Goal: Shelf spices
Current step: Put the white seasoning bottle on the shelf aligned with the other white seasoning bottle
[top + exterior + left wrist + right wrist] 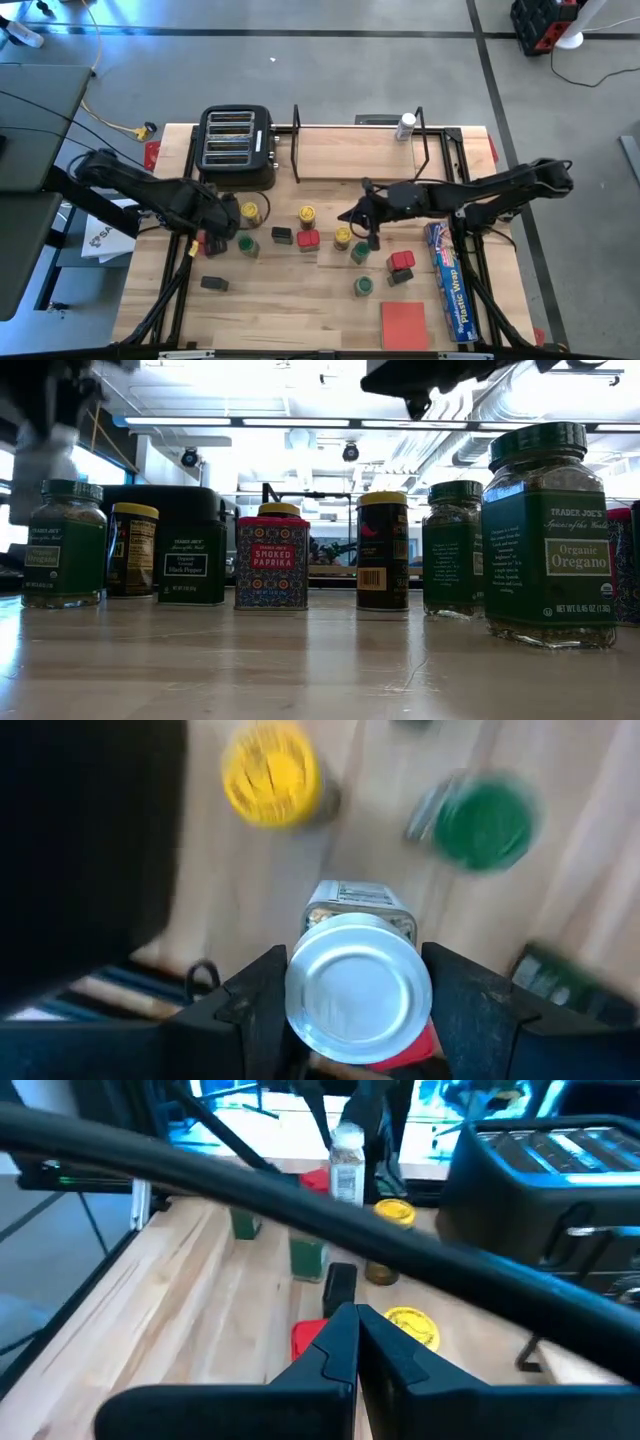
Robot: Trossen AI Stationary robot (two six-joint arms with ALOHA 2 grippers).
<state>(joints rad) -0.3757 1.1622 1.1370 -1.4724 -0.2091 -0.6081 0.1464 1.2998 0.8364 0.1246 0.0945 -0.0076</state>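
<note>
On the left of the table (300,300) our left gripper (355,1010) is clamping a white-lidded jar (358,985) upright between its jaws, near the toaster (237,148). The shelf (370,150) is lying to its right along the table's far edge, one white-lidded jar (405,125) already standing there. Our right gripper (352,212) is hovering nearer the shelf, jaws pressed together and empty, over the loose spices (330,245) mid-table.

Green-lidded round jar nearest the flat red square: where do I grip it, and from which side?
Come straight down on the green-lidded round jar: it stands upright, lid up, with bare wood around it. Close the fingers across the round lid or the neck below. The right gripper looks nearest.
</note>
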